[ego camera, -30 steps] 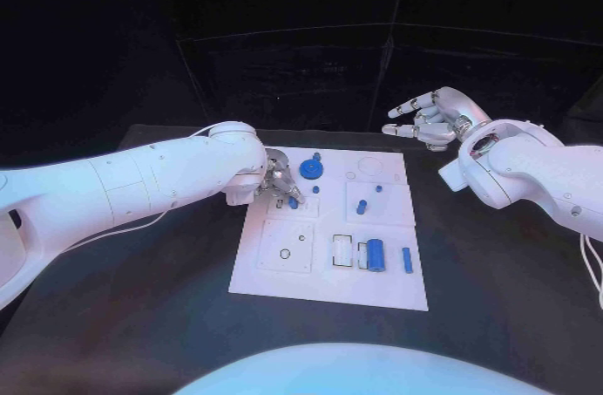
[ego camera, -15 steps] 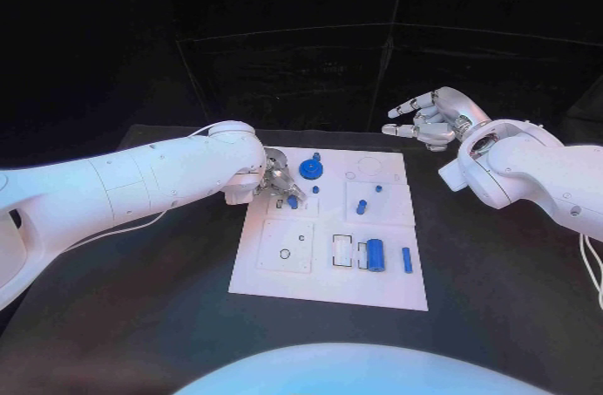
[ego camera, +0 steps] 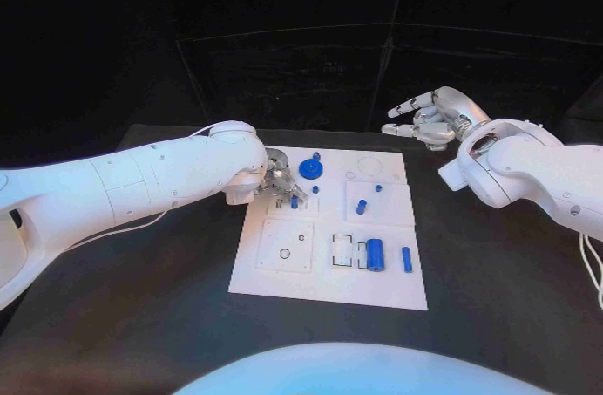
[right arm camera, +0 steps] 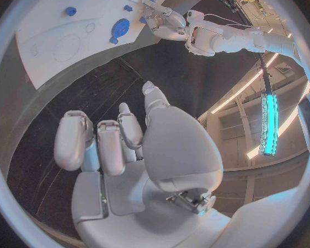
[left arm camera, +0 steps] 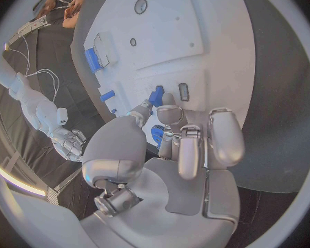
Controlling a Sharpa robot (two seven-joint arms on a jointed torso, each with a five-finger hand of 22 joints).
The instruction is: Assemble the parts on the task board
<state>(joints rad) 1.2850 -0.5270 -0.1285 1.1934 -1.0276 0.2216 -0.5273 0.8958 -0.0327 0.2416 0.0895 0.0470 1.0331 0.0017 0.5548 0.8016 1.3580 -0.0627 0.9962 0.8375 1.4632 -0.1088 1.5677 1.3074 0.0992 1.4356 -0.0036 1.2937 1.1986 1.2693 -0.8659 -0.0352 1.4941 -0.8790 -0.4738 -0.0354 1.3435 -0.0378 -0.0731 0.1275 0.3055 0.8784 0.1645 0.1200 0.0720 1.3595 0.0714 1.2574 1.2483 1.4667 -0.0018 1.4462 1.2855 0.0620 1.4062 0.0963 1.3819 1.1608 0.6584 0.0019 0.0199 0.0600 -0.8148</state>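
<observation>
1. the left hand is down on the far-left part of the task board, fingers drawn together and pointing onto the white plate.
2. in the left wrist view its fingertips pinch a small blue peg between thumb and finger, the peg's end touching the board; from the head view that same peg sits right under the hand, at its fingertips.
3. just beyond the left hand, on the side away from the robot, lies a round blue gear; a tiny blue stud sits just beside the fingers.
4. farther toward the other arm, a short blue pin stands on the board, with a small blue dot just past it.
5. nearer the robot than the left hand, a thick blue cylinder lies beside a rectangular slot, and a thin blue rod lies just past the cylinder.
6. the right hand hangs above the black table beyond the far-right corner of the board, well apart from every part; its fingers are loosely curled and spread, with nothing in them.
7. the right wrist view shows that palm bare, with the gear on the board well ahead of it.
</observation>
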